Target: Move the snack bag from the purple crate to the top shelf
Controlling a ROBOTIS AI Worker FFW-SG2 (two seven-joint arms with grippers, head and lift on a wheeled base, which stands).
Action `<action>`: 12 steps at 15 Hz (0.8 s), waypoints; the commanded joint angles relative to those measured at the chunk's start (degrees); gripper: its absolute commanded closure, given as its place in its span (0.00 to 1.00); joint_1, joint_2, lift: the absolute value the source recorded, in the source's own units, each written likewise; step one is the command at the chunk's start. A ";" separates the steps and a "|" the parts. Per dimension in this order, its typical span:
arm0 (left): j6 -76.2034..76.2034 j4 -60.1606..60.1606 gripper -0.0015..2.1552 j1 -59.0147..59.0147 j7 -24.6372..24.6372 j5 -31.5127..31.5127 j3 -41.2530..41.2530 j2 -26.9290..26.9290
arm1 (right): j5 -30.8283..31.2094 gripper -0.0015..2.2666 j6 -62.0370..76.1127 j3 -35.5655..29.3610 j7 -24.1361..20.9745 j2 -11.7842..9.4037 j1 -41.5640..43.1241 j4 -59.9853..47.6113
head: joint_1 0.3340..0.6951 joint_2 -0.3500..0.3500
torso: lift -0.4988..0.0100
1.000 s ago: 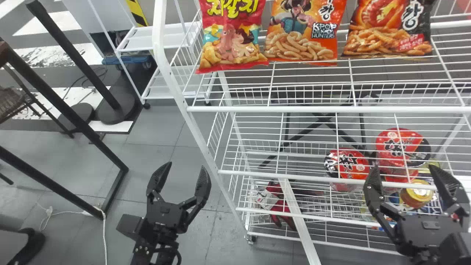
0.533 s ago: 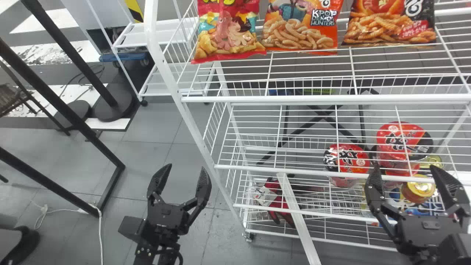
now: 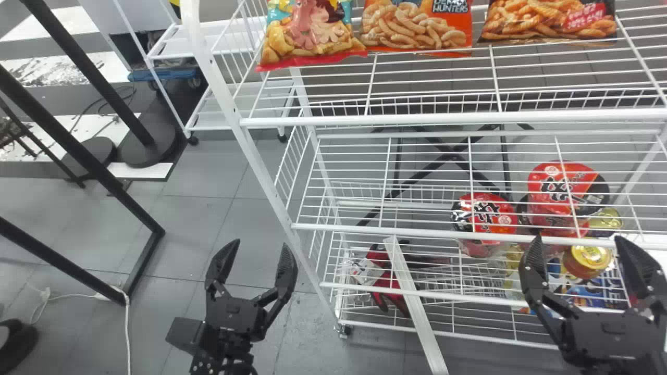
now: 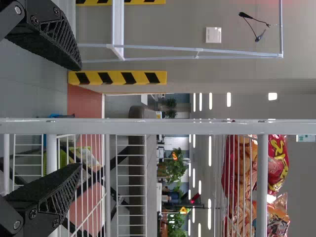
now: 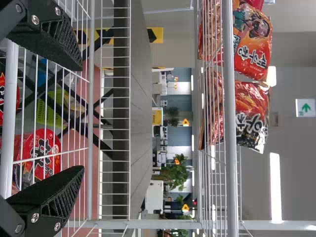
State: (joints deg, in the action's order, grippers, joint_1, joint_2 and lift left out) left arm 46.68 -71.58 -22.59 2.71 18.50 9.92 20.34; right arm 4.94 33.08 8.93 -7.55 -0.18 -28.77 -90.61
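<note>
"Where are we standing with our grippers?"

"We are holding nothing in either. Our left gripper (image 3: 258, 247) is hanging with its fingers spread, over on the floor side of the rack's left post (image 3: 260, 172). Our right gripper (image 3: 578, 239) is spreading its fingers too, in front of the lower shelves."

"And the snack bags?"

"Three are lying on the top shelf: a red bag (image 3: 312, 39) near the left end, an orange bag (image 3: 417, 28) just beside it, and a dark-edged bag (image 3: 552, 21) farther right. (Which one our task is meaning, we cannot tell.)"

"What edges are we watching?"

"The top shelf's front rail (image 3: 448, 120) is running well in front of the bags, with bare wire stretching between. From the left wrist, we are seeing the post crossing the gap between our fingers, beyond the tips. On the right, we are facing the middle rail (image 3: 417, 232), with two red noodle cups (image 3: 484, 216) (image 3: 565, 190) showing through the wires. How close those edges are sitting to our right fingertips, we cannot tell."

"Any side room?"

"Floor is showing between the post and a black frame (image 3: 109, 179), while a white slat (image 3: 417, 307) is slanting before the lower shelves."
</note>
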 commanded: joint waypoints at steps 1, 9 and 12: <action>0.47 -0.85 0.06 -1.14 0.45 -0.74 -0.17 -0.30 | 0.07 0.04 0.89 0.03 0.08 0.23 -0.41 0.08 | 1.00 0.83 | 0.47; 1.17 -3.92 0.06 -4.57 1.16 -2.41 -1.48 -0.83 | -0.37 0.04 -4.56 1.61 0.08 0.23 -1.11 -2.29 | 1.00 0.85 | 0.41; 1.35 -3.92 0.06 -4.74 1.16 -2.41 -1.57 -0.83 | -0.81 0.04 -8.08 1.44 -0.01 0.23 -1.20 -3.00 | 1.00 0.85 | 0.39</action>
State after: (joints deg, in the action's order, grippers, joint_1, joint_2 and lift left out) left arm 48.01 -75.53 -27.28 3.87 16.09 8.39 19.51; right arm 4.22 25.69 10.49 -7.56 -0.18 -29.91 -93.44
